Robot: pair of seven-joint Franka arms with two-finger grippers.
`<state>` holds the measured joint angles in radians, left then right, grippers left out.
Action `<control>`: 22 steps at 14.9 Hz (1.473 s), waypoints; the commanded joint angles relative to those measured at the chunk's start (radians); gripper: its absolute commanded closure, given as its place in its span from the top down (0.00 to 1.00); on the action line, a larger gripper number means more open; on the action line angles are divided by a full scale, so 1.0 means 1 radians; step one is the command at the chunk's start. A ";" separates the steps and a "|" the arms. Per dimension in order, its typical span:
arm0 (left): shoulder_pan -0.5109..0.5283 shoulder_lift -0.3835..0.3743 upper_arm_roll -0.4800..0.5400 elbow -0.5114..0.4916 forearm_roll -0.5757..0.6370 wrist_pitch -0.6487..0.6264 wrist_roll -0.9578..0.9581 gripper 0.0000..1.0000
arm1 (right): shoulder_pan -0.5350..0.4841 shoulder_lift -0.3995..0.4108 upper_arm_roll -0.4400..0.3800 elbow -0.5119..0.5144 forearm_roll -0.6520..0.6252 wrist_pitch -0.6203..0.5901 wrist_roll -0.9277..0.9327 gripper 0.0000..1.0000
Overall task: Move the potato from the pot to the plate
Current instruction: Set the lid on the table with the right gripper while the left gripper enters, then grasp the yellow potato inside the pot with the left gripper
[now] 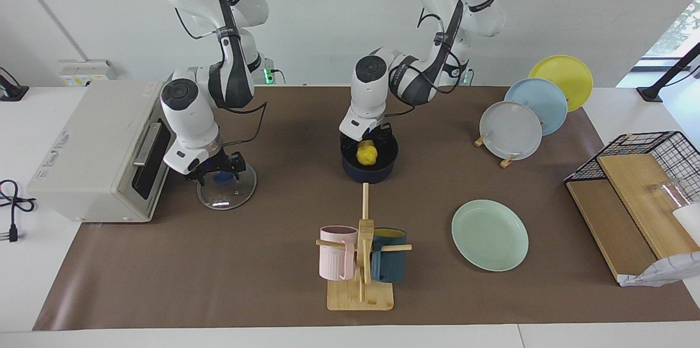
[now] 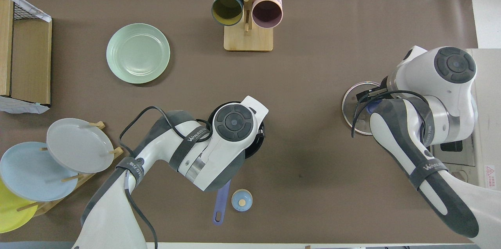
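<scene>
Item 1. The left gripper (image 1: 367,146) is down inside the pot (image 1: 372,174) at the middle of the facing frame. Its fingers stand wide apart, one on each side of the potato (image 1: 365,155). Whether they touch the potato cannot be told.

Item 2. The potato sits in the pot, its top level with the rim.

Item 3. In the overhead view the left arm covers nearly all of the pot. Only the blue handle shows, pointing to the bottom of the frame, with a small round blue cap (image 2: 242,200) just beside it.

Item 4. The plate (image 1: 489,235) lies flat in the lower part of the facing frame, toward the left arm's end of the table. It is farther from the robots than the pot and well inside the edge of the brown mat (image 1: 219,282). Bare mat lies between pot and plate.

Item 5. The mug rack (image 1: 361,282) stands near the plate, toward the right arm's end (two mugs hang on it).

Item 6. The plate stand (image 1: 511,130) with three tilted plates is nearer to the robots than the plate and apart from it.

Item 7. The right gripper (image 1: 220,172) is low over the glass lid (image 1: 240,192), at its blue knob, in front of the toaster oven (image 1: 93,151). Its state cannot be told.
</scene>
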<state>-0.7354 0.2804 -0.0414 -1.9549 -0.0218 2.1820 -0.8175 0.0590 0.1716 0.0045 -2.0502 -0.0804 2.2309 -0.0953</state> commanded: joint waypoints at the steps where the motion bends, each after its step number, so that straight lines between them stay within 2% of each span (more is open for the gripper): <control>1: -0.022 0.008 0.012 0.005 0.014 0.012 -0.002 1.00 | -0.016 -0.020 0.014 0.109 0.016 -0.147 -0.021 1.00; 7: -0.038 0.006 0.012 -0.018 0.014 0.024 0.001 1.00 | -0.018 -0.079 0.005 0.352 0.050 -0.497 -0.017 1.00; 12: -0.035 0.005 0.012 -0.024 0.014 0.042 0.003 1.00 | -0.036 -0.173 0.000 0.377 0.045 -0.626 -0.014 1.00; 13: -0.035 0.005 0.014 -0.024 0.014 0.041 0.012 0.95 | -0.041 -0.191 0.000 0.375 0.044 -0.646 -0.014 1.00; 15: -0.027 0.006 0.014 -0.025 0.014 0.041 0.026 0.74 | -0.050 -0.199 0.002 0.369 0.044 -0.654 -0.015 1.00; 16: -0.022 0.006 0.012 -0.025 0.014 0.039 0.041 0.58 | -0.051 -0.199 0.002 0.369 0.044 -0.652 -0.014 1.00; 18: -0.021 0.005 0.014 -0.025 0.014 0.035 0.060 0.32 | -0.054 -0.199 0.003 0.369 0.044 -0.654 -0.014 1.00; 20: -0.012 0.005 0.014 -0.024 0.014 0.032 0.066 0.14 | -0.054 -0.199 -0.003 0.366 0.044 -0.652 -0.015 1.00; 22: -0.010 0.006 0.014 -0.018 0.014 0.025 0.067 0.02 | -0.056 -0.201 -0.014 0.366 0.044 -0.645 -0.014 1.00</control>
<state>-0.7512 0.2797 -0.0350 -1.9590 -0.0185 2.2007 -0.7694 0.0225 -0.0225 -0.0084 -1.6752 -0.0521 1.5826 -0.0953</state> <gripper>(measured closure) 0.405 0.000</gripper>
